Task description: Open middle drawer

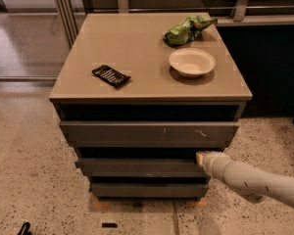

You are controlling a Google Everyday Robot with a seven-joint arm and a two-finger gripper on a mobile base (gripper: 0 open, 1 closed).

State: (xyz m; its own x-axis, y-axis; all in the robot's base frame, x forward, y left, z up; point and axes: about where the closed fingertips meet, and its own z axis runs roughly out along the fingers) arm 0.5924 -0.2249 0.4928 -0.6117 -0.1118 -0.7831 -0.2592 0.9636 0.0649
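A low cabinet stands in the middle of the view with three dark grey drawer fronts stacked under its tan top. The middle drawer (139, 167) is the plain flat front between the scratched upper front (147, 132) and the short bottom front (147, 190). It sits a little forward of the bottom front, with a dark gap above it. My gripper (202, 157) comes in from the lower right on a white arm. Its tip rests at the upper right corner of the middle drawer's front.
On the cabinet top (137, 43) lie a black packet (110, 75), a white bowl (191, 61) and a green chip bag (187, 29). Speckled floor surrounds the cabinet. A dark counter wall stands behind on the right, a glass partition at the back left.
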